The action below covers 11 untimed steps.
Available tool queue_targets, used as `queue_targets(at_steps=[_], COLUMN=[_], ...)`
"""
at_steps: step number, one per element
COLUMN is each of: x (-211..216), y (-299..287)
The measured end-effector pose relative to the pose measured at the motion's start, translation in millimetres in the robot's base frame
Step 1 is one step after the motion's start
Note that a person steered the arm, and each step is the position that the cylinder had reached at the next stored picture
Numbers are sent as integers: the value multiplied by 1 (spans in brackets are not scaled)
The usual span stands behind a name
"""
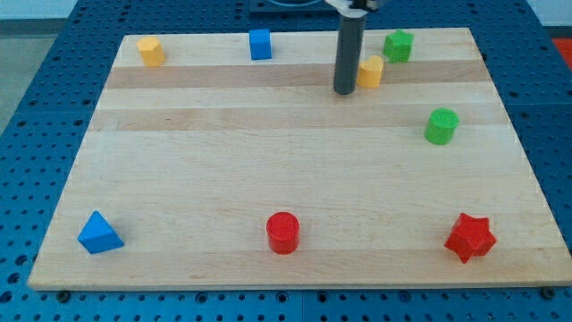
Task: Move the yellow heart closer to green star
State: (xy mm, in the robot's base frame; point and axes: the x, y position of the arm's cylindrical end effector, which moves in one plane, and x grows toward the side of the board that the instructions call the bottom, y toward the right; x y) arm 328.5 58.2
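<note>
The yellow heart (372, 72) lies near the view's top, right of centre. The green star (399, 45) sits just up and to the right of it, a small gap between them. My tip (345, 90) is the lower end of the dark rod; it stands at the heart's left side, touching it or nearly so. The rod hides part of the heart's left edge.
A green cylinder (441, 126) sits at the right. A blue cube (260, 44) and a yellow block (151, 51) lie along the top. A blue triangle (98, 233), a red cylinder (283, 233) and a red star (470, 237) lie along the bottom of the wooden board (223, 161).
</note>
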Motion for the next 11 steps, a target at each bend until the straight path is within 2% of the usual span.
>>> queue_targets(at_steps=[1,4,9,10,11], x=[-6,-38,-26,-26,-31], y=[-14,27,26,59,68])
